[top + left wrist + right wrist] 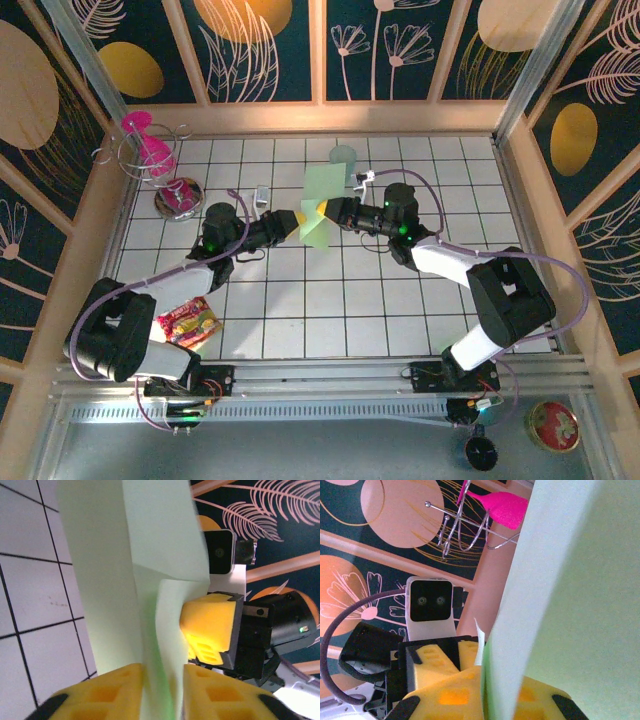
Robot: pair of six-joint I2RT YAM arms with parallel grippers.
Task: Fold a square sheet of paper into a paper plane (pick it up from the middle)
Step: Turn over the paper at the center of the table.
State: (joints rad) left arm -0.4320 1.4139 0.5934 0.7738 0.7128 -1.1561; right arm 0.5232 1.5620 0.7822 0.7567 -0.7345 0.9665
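While the fold looks half done, only the right jaws pinch the green paper [320, 195] in the air; next it likely needs a firm crease.

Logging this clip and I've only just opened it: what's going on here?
The right arm holds one sheet of green paper up off the tiled table, between the two arms. The right arm has its jaws shut on it and the left arm has its jaws open around it, facing each other. The paper is partly folded, not yet a finished plane.
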